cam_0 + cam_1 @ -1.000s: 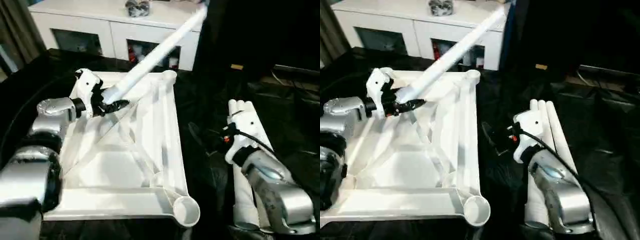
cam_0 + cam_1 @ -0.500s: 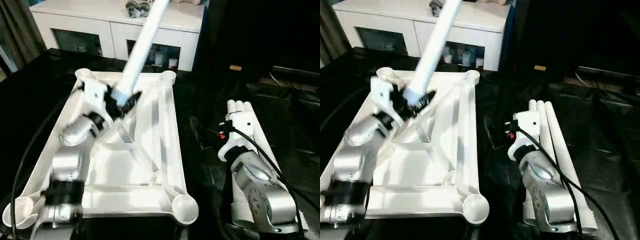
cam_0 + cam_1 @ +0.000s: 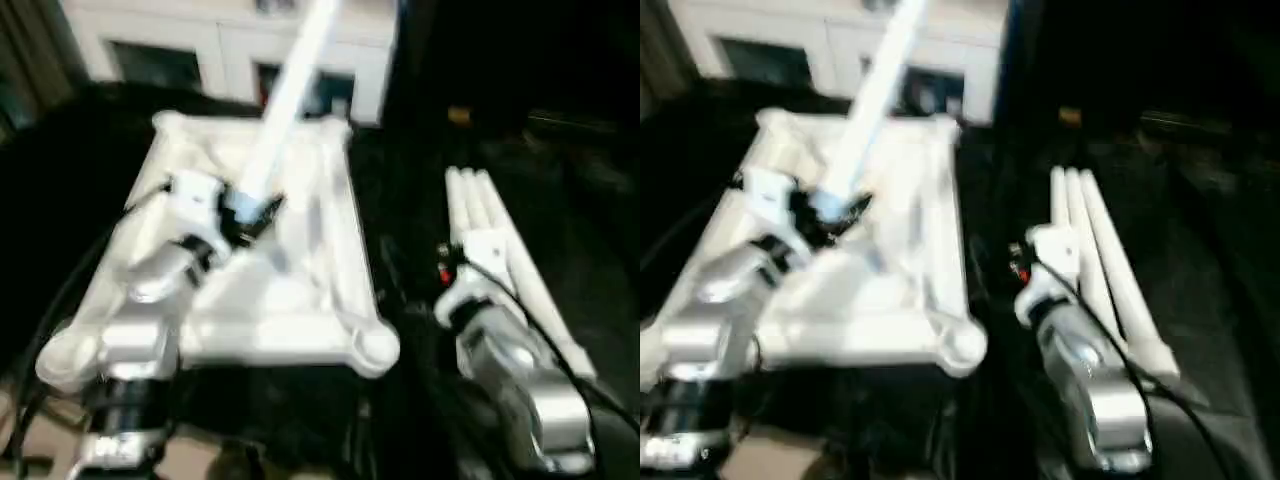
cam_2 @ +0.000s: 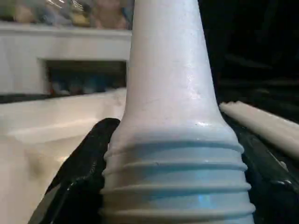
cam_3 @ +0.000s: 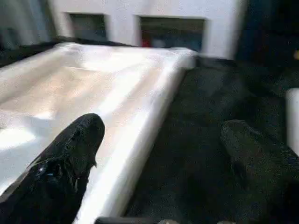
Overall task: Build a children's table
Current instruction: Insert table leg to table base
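Currently left gripper (image 3: 250, 212) is clamped on the threaded end of one leg (image 3: 290, 90), long axis rising far-right over the upturned tabletop (image 3: 320, 290). Far-left socket (image 3: 168, 124) lies nearest. Right gripper (image 5: 159, 158) gapes wide, empty, beside three spare legs (image 3: 490, 225).

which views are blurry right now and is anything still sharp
Both eye views are smeared by motion: the tabletop and spare legs lose their edges. Left wrist view is crisp on the held leg and its ridges. Right wrist view is soft, with glare on the tabletop's rim.
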You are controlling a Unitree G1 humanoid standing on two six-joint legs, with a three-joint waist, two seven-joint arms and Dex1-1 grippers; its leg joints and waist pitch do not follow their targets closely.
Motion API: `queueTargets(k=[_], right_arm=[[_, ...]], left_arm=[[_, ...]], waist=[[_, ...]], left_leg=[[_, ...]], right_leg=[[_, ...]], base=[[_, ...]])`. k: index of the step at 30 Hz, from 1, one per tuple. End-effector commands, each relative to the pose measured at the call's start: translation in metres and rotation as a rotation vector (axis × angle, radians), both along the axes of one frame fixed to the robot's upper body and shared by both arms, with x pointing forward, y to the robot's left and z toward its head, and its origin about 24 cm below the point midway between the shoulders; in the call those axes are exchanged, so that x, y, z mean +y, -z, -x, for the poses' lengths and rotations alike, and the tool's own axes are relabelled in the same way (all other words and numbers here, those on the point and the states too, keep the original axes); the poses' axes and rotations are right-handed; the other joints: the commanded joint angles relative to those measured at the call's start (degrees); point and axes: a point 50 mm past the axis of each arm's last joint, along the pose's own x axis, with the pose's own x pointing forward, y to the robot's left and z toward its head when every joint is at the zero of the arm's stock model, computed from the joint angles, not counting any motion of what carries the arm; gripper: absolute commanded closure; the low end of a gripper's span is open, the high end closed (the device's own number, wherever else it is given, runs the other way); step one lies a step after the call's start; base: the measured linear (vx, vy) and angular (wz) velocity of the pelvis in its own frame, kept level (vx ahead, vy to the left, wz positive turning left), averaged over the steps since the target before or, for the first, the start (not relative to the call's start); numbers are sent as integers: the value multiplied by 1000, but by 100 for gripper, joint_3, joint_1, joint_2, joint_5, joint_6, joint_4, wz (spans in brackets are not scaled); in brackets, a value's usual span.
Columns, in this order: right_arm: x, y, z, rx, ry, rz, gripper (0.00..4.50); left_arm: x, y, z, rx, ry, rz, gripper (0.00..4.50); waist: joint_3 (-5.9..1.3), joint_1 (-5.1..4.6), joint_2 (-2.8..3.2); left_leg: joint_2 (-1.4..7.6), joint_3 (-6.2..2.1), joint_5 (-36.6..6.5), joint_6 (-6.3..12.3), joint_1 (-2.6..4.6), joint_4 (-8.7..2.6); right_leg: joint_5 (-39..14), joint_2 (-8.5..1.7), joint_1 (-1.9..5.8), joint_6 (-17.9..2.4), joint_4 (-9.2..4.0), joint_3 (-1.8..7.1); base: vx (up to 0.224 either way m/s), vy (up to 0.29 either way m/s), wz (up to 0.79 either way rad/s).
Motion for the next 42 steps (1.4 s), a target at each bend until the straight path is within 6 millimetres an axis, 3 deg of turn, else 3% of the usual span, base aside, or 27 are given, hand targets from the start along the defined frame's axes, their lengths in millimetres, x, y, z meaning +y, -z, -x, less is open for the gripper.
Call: queueTargets(k=[1,2,3,4,5,6,7,8,9,10,11,12,13,14,15,16,17,18,19,20,22,24,27,28,31,35,42], right_arm=[[-2,3,3,18,13,-3,0],[-2,4,3,19,13,-3,0],[-2,4,3,20,13,-3,0],[-2,4,4,21,12,-3,0],[-2,4,4,21,12,-3,0],[-2,4,4,22,13,-4,0],[-2,4,3,21,14,-5,0],[-2,4,3,21,15,-6,0],[-2,4,3,20,16,-6,0],[-2,4,3,18,16,-6,0],[-1,3,2,11,12,-6,0],[-1,3,2,11,12,-5,0],[-1,2,2,7,7,-11,0],[0,1,2,0,1,-18,0],[0,-1,1,-5,-6,-41,0],[0,-2,0,-7,-9,-49,0],[-1,-6,-2,-12,-19,-85,0],[-1,-7,-3,-14,-25,-105,0],[-2,-9,-4,-15,-32,-128,0],[-3,-10,-5,-16,-38,-134,0],[-2,-15,-9,-19,-102,-198,0],[0,-21,-10,-24,-167,-254,0],[8,-33,-15,-13,-312,-397,0],[9,-35,-16,-14,-334,-415,0],[13,-39,-17,20,-437,-507,0],[14,-43,-18,51,-551,-592,0],[12,-45,-26,111,-595,-651,0]], left_arm=[[2,-3,-1,16,-12,6,157],[2,-3,-1,7,-12,1,157],[2,-4,-1,1,-13,-4,157],[2,-4,-1,2,-13,-6,157],[2,-4,-1,1,-14,-12,157],[3,-4,-2,2,-18,-10,157],[3,-4,-2,-1,-18,-15,157],[3,-4,-2,-2,-17,-18,157],[3,-5,-2,-7,-13,-20,157],[3,-5,-2,-9,-9,-21,157],[2,-6,-1,-6,-7,-20,157],[2,-6,-1,-6,-7,-20,157],[2,-6,-2,-2,-4,-22,157],[2,-6,-2,3,12,-23,157],[0,-6,-2,6,34,-26,157],[0,-6,-3,7,42,-26,157],[-3,-6,-3,12,75,-26,157],[-5,-7,-3,15,95,-26,157],[-7,-7,-3,16,113,-27,158],[-8,-7,-3,18,121,-25,158],[-14,-8,-3,32,176,-2,158],[-19,-8,-3,48,212,17,158],[-32,-11,-2,72,283,64,158],[-34,-11,-1,77,297,70,158],[-44,-15,2,83,380,116,158],[-57,-18,11,117,536,162,158],[-74,-23,29,182,782,194,158]], waist=[[-35,-3,4],[53,61,-46],[-52,152,-73],[-81,216,-6],[-202,286,39],[-165,282,-7],[-215,259,58],[-154,154,119],[-163,43,235],[-163,-114,273],[-227,-340,458],[-240,-406,476],[-250,-515,466],[-238,-499,511],[-281,-611,392],[-318,-626,314],[-319,-639,213],[-369,-649,188],[-318,-675,258],[-295,-700,269],[-243,-812,290],[-193,-855,267],[-199,-838,194],[-194,-818,215],[-205,-777,144],[-214,-713,126],[-190,-667,96]], left_leg=[[-632,-970,-1178,35,11,1040],[-684,-1107,-1279,-38,31,999],[-721,-1298,-1525,-73,209,864],[-701,-1354,-1622,21,404,676],[-657,-1468,-1537,212,521,378],[-682,-1456,-1429,319,574,279],[-715,-1401,-1097,418,806,6],[-696,-1342,-919,562,1043,-278],[-530,-1261,-995,894,1342,-736],[-497,-1212,-1188,1126,1477,-968],[-342,-1285,-1682,1435,1597,-1292],[-268,-1255,-1676,1472,1570,-1397],[-210,-1261,-1314,1492,1443,-1414],[-233,-1195,-1181,1347,1377,-1410],[-253,-1288,-557,956,1404,-1265],[-265,-1308,-317,746,1414,-1157],[-335,-1264,-207,414,1246,-1030],[-367,-1247,38,340,1165,-974],[-341,-1203,-69,212,1054,-1009],[-320,-1197,-289,145,1058,-1037],[-292,-1210,-1292,-123,1071,-1140],[-283,-1213,-1999,-287,1075,-1151],[-265,-1221,-1872,-105,1056,-1089],[-261,-1215,-1789,-66,1059,-1076],[-244,-1157,-1309,135,1041,-1077],[-237,-1073,-836,332,1056,-1061],[-223,-987,-891,235,1051,-1104]], right_leg=[[-6335,-826,136,928,-2159,1236],[-6115,-827,248,908,-2094,1284],[-5337,-896,485,784,-1916,1439],[-4746,-993,529,610,-1940,1586],[-2987,-1101,837,32,-1909,1770],[-2018,-1041,919,-220,-1946,1807],[-846,-887,931,-724,-1988,1642],[-763,-781,798,-1081,-2156,1442],[-569,-543,589,-1148,-2108,1061],[-431,-315,463,-1104,-1950,774],[17,-28,261,-904,-1379,210],[367,-6,205,-761,-1143,29],[874,-75,213,-404,-1045,-138],[979,-92,202,-327,-1072,-193],[1521,-306,302,-231,-1380,-79],[1793,-442,354,-286,-1553,33],[2218,-802,568,-660,-1752,275],[2514,-896,675,-921,-1740,310],[2509,-911,740,-1300,-1776,331],[2329,-879,731,-1321,-1792,322],[1661,-831,745,-1286,-1830,314],[1067,-923,732,-1217,-1939,390],[694,-1021,770,-1232,-2001,462],[660,-1035,755,-1262,-2011,469],[826,-994,758,-1284,-2019,456],[1168,-962,728,-1467,-1968,424],[712,-939,723,-1407,-2013,417]], base=[[-76,-45,5],[-76,-45,5],[-107,13,18],[-156,53,26],[-156,53,26],[-167,81,22],[-89,45,11],[-154,145,23],[-132,224,21],[-132,224,21],[-116,257,21],[-76,252,26],[-76,252,26],[-50,226,23],[-42,186,11],[-42,186,11],[-33,141,3],[-44,115,-2],[-44,115,-2],[-53,83,-3],[-47,53,-2],[0,0,0],[-19,1,0],[0,0,0],[0,0,0],[0,0,0],[0,0,0]])
